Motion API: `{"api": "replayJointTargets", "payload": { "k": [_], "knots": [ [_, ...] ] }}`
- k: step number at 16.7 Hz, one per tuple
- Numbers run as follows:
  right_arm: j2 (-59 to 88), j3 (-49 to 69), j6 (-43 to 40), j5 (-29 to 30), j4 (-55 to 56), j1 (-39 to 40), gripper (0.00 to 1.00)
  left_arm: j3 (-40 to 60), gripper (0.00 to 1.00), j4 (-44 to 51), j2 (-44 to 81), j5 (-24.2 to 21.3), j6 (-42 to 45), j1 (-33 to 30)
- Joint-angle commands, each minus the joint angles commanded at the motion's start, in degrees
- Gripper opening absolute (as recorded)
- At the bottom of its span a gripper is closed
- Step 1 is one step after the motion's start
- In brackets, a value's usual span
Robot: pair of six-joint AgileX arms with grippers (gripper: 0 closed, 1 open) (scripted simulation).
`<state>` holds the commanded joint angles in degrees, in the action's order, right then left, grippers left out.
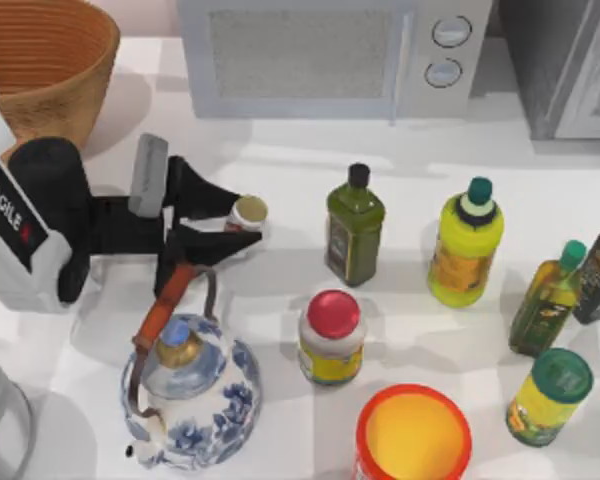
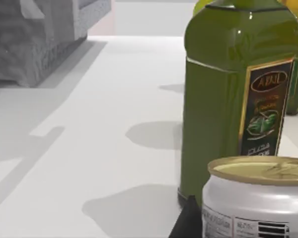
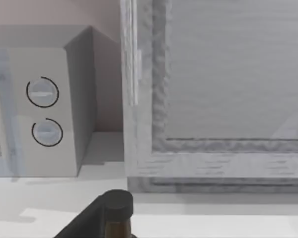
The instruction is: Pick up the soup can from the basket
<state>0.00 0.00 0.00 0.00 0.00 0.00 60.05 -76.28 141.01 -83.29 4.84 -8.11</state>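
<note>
The soup can (image 1: 250, 210), small with a tan-gold top and whitish label, sits between the fingertips of my left gripper (image 1: 235, 220), which is shut on it. It is held over the table, right of the basket (image 1: 50, 75) and apart from it. The orange-brown wicker basket stands at the back left corner. In the left wrist view the soup can (image 2: 258, 198) is close up, with one black fingertip (image 2: 188, 223) against its side. My right arm's wrist camera faces the back right of the table.
A green oil bottle (image 1: 355, 225) stands just right of the can. Below the gripper is a blue-and-white teapot (image 1: 190, 395). A red-lidded jar (image 1: 332, 338), an orange-rimmed yellow tub (image 1: 413, 435), several bottles (image 1: 465, 245) and a microwave (image 1: 330, 55) are around.
</note>
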Motion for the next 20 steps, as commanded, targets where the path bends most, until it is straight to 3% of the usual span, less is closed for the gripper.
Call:
{"api": "replayJointTargets", "payload": {
  "k": [7,20],
  "knots": [
    [0.0,0.0,0.0,0.0,0.0,0.0,1.00,0.7,0.00,-1.1,1.9,-1.1,0.0,-0.2],
    [0.0,0.0,0.0,0.0,0.0,0.0,1.00,0.7,0.98,-1.1,1.9,-1.1,0.0,-0.2]
  ]
}}
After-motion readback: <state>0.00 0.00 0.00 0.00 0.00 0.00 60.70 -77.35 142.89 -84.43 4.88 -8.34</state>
